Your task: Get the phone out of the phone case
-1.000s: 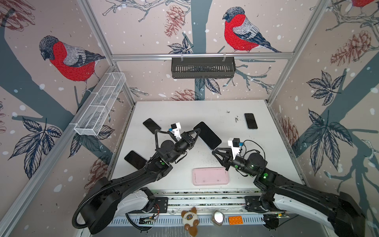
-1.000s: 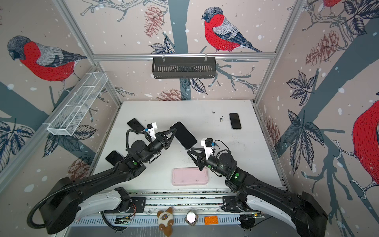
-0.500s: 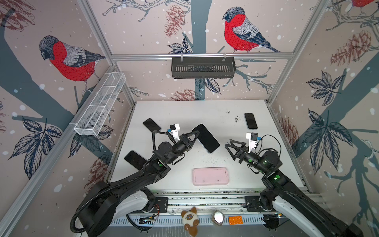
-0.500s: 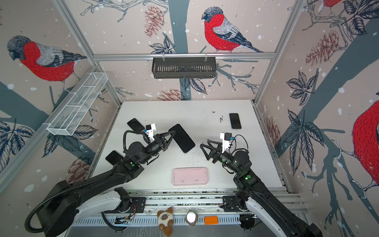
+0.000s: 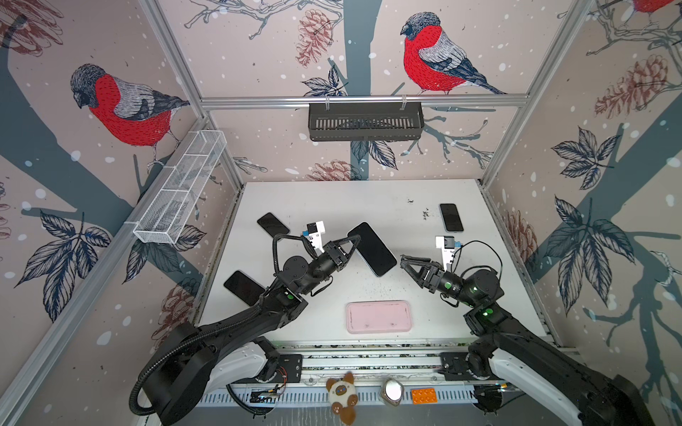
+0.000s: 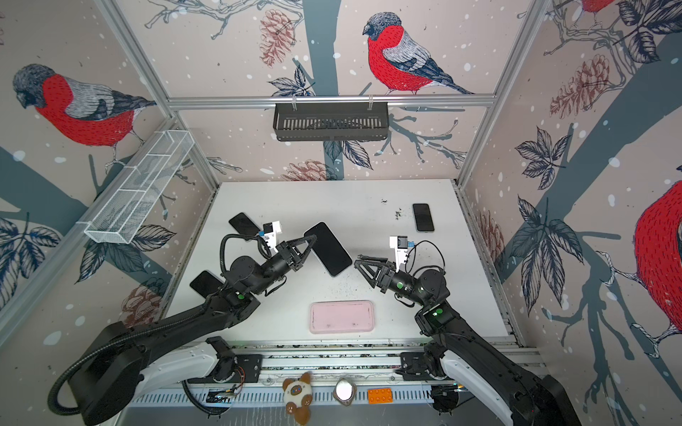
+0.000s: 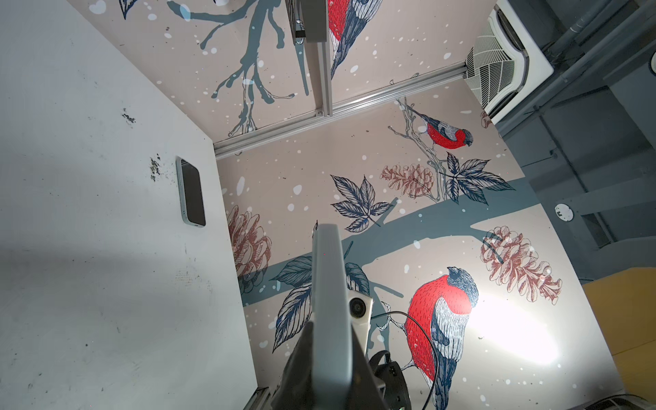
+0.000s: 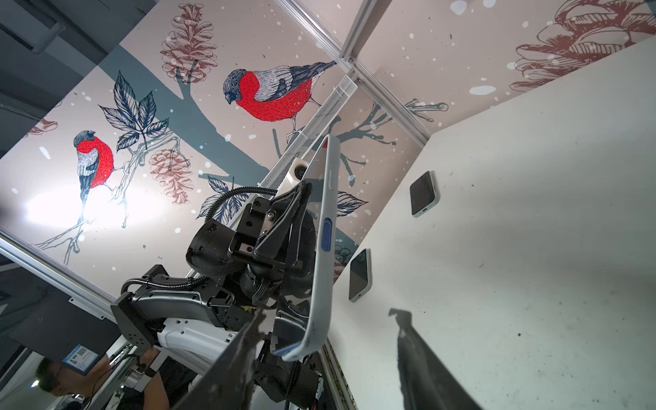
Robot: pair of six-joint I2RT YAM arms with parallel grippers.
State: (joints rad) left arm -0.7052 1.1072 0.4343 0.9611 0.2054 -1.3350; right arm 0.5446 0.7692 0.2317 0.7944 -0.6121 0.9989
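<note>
Your right tool [image 5: 404, 262] has just backed off and returned, jaws apart and empty, beyond the pink case [image 5: 379, 316]. Your left tool [image 5: 354, 241] clamps the phone [image 5: 372, 249] aloft there too, still in its pale case, so not done yet.

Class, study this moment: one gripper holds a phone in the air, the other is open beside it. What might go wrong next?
1. The left gripper pinches the phone at one end only; the rest overhangs the table, so it may pivot or slip out.
2. The right gripper, jaws apart, sits close to the phone's free end; a misjudged approach might knock it loose.
</note>
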